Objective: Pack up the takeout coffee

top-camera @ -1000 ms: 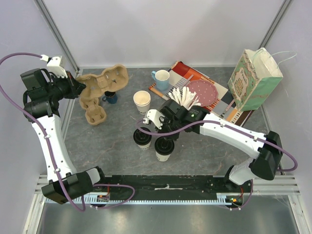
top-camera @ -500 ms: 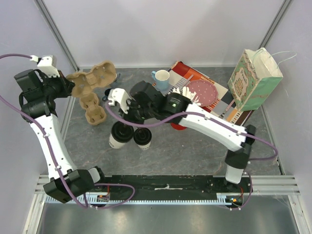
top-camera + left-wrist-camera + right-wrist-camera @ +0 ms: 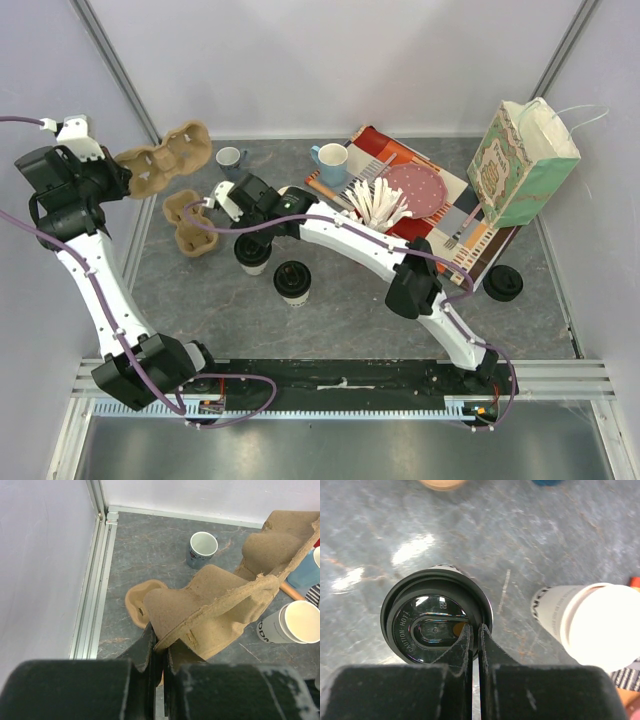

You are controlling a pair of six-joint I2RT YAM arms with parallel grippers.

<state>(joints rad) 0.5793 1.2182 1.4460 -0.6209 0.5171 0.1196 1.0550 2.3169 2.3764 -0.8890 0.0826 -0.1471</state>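
Note:
My right gripper (image 3: 250, 228) is shut on the rim of the black lid (image 3: 436, 618) of a takeout coffee cup (image 3: 252, 258). It holds the cup just right of a brown cardboard cup carrier (image 3: 190, 221) lying on the table. In the right wrist view, the right gripper (image 3: 475, 628) pinches the lid's edge. A second lidded cup (image 3: 292, 281) stands to the right. A lidless white cup (image 3: 600, 626) stands beside the held cup. My left gripper (image 3: 112, 172) is shut on the edge of another cardboard carrier (image 3: 165, 157) and holds it in the air; the left wrist view (image 3: 161, 639) shows the same grip.
A small mug (image 3: 230, 158) and a light blue mug (image 3: 330, 160) stand at the back. A bunch of wooden cutlery (image 3: 378, 205), a red plate (image 3: 415, 187) and a paper bag (image 3: 525, 160) are at the right. A loose black lid (image 3: 503, 283) lies at the right.
My right arm has carried the lidded cup leftward, up to the carrier on the table. My left gripper has moved its carrier to the left, uncovering the small mug.

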